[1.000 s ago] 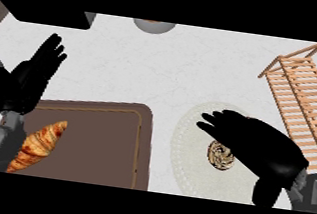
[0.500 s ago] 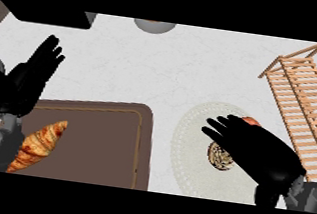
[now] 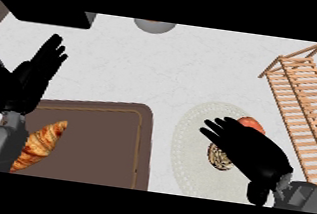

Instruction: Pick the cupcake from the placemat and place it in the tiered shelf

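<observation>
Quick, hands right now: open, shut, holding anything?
Left hand: open, resting at the view's left, holding nothing.
Right hand: open, fingers spread above the cupcake on the placemat, not curled round it.

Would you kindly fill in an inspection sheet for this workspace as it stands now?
Surface: white marbled counter.
Job's things: cupcake on the round placemat, partly hidden by the hand; wooden tiered shelf at the right.
Clutter: croissant on a brown board; grey bowl; black object; orange-red thing, cannot tell what.
Hands: right hand open over the cupcake; left hand open, resting at the left.
Cables: nothing seen.
Surroundings: nothing seen.
</observation>
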